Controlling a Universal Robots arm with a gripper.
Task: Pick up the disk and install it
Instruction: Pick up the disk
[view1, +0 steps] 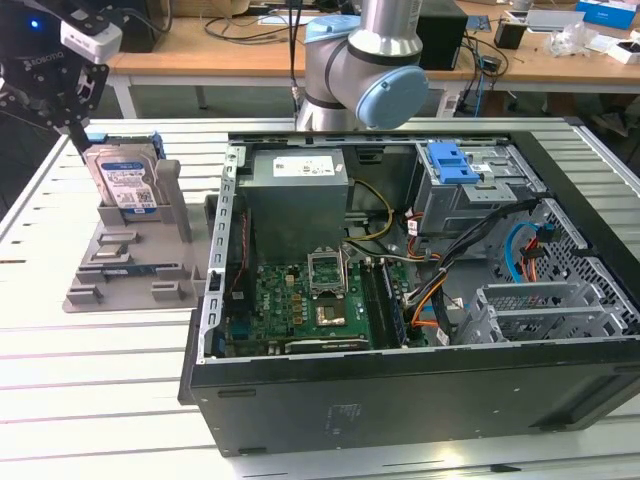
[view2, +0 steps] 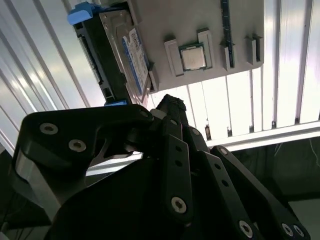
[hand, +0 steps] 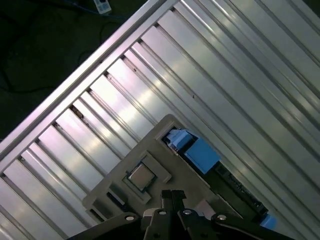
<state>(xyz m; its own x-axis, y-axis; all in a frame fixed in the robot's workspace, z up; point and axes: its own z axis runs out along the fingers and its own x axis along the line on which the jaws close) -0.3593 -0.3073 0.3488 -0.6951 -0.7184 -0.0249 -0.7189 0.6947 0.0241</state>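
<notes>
Claw (view1: 72, 112) hung in the air above the grey holder (view1: 130, 255), over its back edge, touching nothing. In the first wrist view the fingertips (hand: 167, 196) sat pressed together, nothing pinched between them.

Disk (view1: 125, 178) was not picked up yet. It stood upright on edge in the holder's tall back slot. Its white-and-blue label faced the holder's low front trays, and blue rails ran along its edges. It sat below the claw and slightly off to one side, with clear air between the two. In the second wrist view the disk showed edge-on past the fingertips and apart from them, one blue rail end poking out beyond the holder.

Rest of the holder: a processor chip (view2: 192, 56) lay flat in a shallow pocket in front of the disk. What looked like a memory stick (view2: 225, 22) lay in a slot next to that.

Holder sat on the ribbed aluminium counter (view1: 90, 390). Right beside it on the same counter lay the computer case (view1: 400, 400), open side up, motherboard (view1: 300, 300) showing. The grey drive cage (view1: 470, 205) with its blue latch (view1: 450, 160) sat in the case corner far from the holder, well apart from disk and claw. The arm (view1: 365, 60) stood behind the case.
</notes>
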